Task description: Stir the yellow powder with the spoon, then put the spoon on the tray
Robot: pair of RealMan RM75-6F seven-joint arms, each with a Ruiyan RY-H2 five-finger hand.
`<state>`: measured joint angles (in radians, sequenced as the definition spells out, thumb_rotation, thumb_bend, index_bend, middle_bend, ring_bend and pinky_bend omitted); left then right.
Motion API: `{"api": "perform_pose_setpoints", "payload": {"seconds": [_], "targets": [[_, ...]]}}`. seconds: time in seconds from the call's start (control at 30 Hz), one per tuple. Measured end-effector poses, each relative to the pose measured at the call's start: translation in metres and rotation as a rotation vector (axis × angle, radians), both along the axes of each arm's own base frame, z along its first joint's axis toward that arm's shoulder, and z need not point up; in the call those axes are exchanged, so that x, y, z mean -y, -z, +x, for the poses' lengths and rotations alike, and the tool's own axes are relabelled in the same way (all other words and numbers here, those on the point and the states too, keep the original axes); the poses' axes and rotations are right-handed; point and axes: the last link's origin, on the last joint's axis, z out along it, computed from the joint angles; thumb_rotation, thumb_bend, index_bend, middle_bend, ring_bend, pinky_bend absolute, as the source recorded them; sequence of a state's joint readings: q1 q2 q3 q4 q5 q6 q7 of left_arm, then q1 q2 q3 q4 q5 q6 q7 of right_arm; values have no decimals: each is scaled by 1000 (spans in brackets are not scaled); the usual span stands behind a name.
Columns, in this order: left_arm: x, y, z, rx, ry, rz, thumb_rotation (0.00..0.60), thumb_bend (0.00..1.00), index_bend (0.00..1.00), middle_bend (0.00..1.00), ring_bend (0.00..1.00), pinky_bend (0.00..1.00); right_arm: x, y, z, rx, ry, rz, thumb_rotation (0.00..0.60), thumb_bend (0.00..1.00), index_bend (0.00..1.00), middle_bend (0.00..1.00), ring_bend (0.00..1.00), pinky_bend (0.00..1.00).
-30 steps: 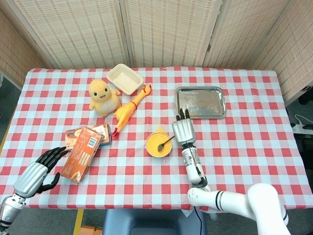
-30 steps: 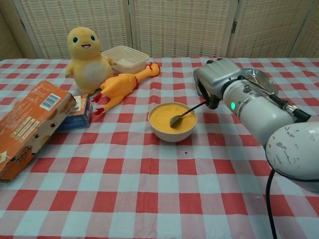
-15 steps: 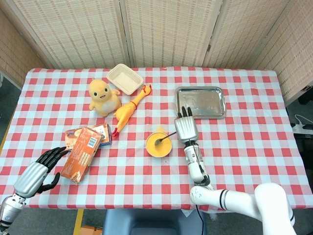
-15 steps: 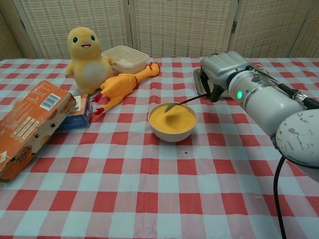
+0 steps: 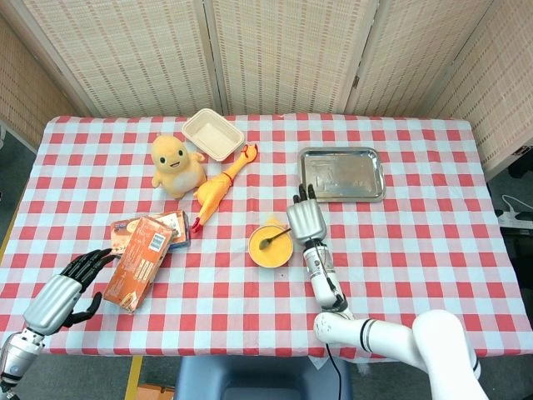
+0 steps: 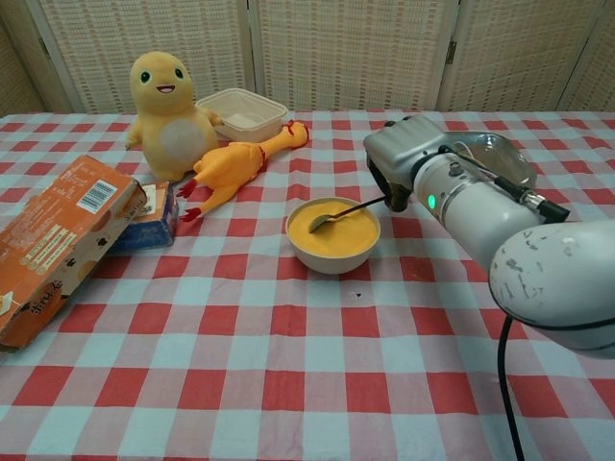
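A white bowl (image 5: 269, 245) (image 6: 333, 235) of yellow powder (image 6: 336, 230) stands mid-table. A metal spoon (image 6: 344, 211) (image 5: 273, 240) has its tip in the powder at the bowl's left side, its handle slanting up to the right. My right hand (image 5: 306, 220) (image 6: 399, 163) holds the handle just right of the bowl. The silver tray (image 5: 342, 174) (image 6: 500, 158) lies behind the right hand, partly hidden by my arm in the chest view. My left hand (image 5: 71, 287) hovers at the near left edge, fingers spread, holding nothing.
An orange box (image 5: 138, 260) (image 6: 53, 245) lies beside my left hand on a smaller packet (image 5: 171, 222). A yellow plush toy (image 5: 175, 164), a rubber chicken (image 5: 222, 185) and a white container (image 5: 213, 133) sit behind the bowl on the left.
My right hand has shifted left and the spoon's tip has swept to the left side of the bowl. The left hand has not moved.
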<state>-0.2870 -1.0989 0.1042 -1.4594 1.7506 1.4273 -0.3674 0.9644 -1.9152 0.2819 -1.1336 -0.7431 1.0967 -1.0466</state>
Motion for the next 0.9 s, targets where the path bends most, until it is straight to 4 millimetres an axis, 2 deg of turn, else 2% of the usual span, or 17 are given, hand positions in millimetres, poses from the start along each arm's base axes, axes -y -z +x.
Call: {"api": "perform_pose_setpoints", "payload": {"seconds": [0.53,0.73,0.9], "targets": [[5,1,4,0,22,-6,600,621,0,0,0,95,-27,-34,-4,-98,-10,35,600,613,1000,308,60,115],[5,1,4,3,21,-3,600,620,0,0,0,95,-27,-39,-2,3,-33,-15,600,613,1000,312,74,147],[4,2,4,0,19,-6,600,619,0,0,0,95,-21,-34,-6,137,-66,-75,600,613,1000,325,106,177]]}}
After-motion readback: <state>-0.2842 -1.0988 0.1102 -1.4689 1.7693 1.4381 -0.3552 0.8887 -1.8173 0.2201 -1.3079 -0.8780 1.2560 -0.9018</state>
